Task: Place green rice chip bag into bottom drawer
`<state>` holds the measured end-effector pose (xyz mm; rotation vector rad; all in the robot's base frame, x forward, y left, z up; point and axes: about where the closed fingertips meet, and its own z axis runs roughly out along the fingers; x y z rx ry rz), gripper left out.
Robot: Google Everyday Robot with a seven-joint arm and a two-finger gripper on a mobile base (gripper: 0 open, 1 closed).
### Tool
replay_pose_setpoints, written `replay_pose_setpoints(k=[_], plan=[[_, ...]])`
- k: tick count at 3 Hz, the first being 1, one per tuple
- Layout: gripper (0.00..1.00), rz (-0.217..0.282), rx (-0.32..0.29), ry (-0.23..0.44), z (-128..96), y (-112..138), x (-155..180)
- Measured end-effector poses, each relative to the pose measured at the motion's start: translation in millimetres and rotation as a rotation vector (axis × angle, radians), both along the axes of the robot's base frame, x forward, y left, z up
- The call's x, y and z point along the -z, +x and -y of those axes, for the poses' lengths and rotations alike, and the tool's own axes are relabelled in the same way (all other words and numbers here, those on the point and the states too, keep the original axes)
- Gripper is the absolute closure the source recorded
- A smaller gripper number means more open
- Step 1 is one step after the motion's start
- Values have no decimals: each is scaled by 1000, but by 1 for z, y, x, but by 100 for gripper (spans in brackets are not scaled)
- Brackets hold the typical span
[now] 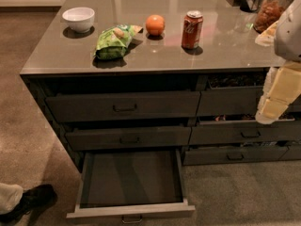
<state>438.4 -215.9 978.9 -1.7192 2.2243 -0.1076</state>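
Observation:
The green rice chip bag point(113, 42) lies crumpled on the grey countertop point(66, 55), between a white bowl and an orange. The bottom drawer point(131, 180) is pulled open at the lower left of the cabinet, and its flat dark interior holds nothing. My gripper point(269, 113) hangs at the right edge of the view, in front of the right-hand drawer column. It is well to the right of the bag and above and right of the open drawer. It holds nothing that I can see.
A white bowl point(78, 19), an orange point(155, 24) and a red soda can point(192, 29) stand on the counter. A jar point(270, 11) is at the back right. A person's dark shoe point(33, 197) rests on the floor left of the drawer.

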Motion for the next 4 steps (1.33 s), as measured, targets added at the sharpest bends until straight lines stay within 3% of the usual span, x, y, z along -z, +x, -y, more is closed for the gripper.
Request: replay_pose_setpoints(k=[1, 2, 3, 4], plan=[[0, 0, 0, 0, 0, 0, 0], [0, 33, 3, 58, -13, 7, -10], [0, 62, 17, 193, -38, 33, -22], [0, 48, 52, 388, -80, 68, -27]])
